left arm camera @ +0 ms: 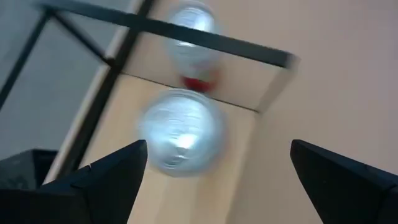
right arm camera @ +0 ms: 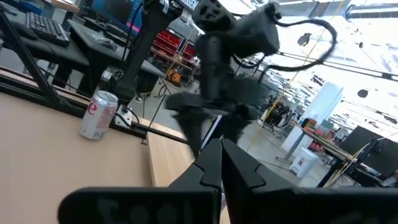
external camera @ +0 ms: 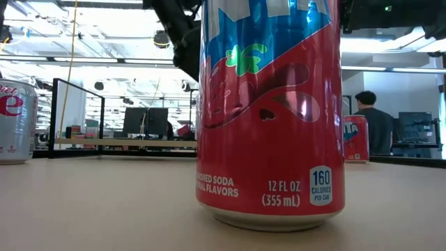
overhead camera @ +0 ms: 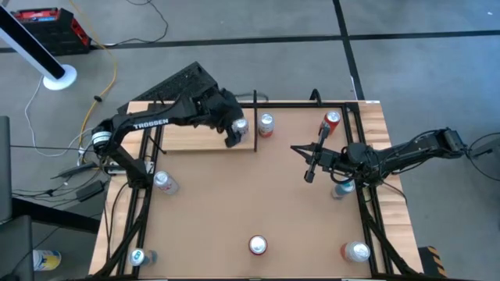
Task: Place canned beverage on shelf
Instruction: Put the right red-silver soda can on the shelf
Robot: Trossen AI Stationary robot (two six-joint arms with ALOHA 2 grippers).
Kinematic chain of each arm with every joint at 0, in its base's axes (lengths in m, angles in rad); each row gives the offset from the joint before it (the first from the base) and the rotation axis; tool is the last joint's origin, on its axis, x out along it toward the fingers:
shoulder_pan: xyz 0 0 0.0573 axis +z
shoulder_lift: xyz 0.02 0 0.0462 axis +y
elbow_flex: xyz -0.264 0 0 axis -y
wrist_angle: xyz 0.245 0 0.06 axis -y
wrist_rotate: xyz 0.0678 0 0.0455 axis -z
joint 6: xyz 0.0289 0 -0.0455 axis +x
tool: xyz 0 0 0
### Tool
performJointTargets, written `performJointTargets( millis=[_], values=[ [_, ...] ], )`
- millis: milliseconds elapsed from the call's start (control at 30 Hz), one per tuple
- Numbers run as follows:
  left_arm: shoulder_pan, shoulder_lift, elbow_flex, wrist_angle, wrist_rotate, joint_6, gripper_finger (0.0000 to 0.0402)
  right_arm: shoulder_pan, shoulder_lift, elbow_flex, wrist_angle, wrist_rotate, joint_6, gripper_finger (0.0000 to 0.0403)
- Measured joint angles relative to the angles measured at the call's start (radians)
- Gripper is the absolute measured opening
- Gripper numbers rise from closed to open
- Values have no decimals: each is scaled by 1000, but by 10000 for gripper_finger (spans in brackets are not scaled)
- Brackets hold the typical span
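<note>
A: Item one, the shelf [overhead camera: 199, 136]: pale wood panel with black rods, at the table's far left. What is on it?

B: One can [overhead camera: 240, 125], upright, on the shelf's right end. In the left wrist view it sits on the pale board [left arm camera: 205, 180], silver top up [left arm camera: 180, 127], between the spread fingers [left arm camera: 112, 177].

A: Item two, left gripper [overhead camera: 233, 131]?

B: Over that can at the shelf's right end, jaws wide, nothing gripped as far as I can see. The can looks set down and let go.

A: Item three, right gripper [overhead camera: 310, 168]?

B: Well off the shelf's right end, above bare table, fingers pinched shut on nothing. Waiting, I would say.

A: Other stock?

B: A second can [overhead camera: 266, 125] just past the shelf's right end, on the table. A red can [overhead camera: 330, 123] farther right of it. More cans stand well clear of the shelf, toward the table's near side.

A: Handling note for this step?

B: Lift the left gripper straight up with the jaws kept wide, so neither finger clips the can. Watch the black rod [left arm camera: 168, 28] beside it. Don't swing sideways until the fingertips are above the can's top.
</note>
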Motion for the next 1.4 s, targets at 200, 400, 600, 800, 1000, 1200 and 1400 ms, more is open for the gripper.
performJointTargets(
  millis=[200,400,600,800,1000,1200,1400],
  values=[
    [-120,3,-8,46,-16,50,382,0,0,0,-5,0,-5,29],
    [-137,17,-80,69,-39,28,382,0,0,0,-5,0,-6,28],
    [-96,17,-180,139,3,22,364,0,0,0,-5,0,-6,28],
    [-57,17,-205,199,49,39,281,-14,0,0,-5,0,-7,28],
    [-18,17,-205,244,38,41,162,-34,0,0,-9,0,3,30],
    [4,17,-205,253,54,68,28,-34,0,0,-9,0,9,29],
    [21,17,-205,279,54,57,4,-34,0,0,-9,0,9,29]
  ],
)
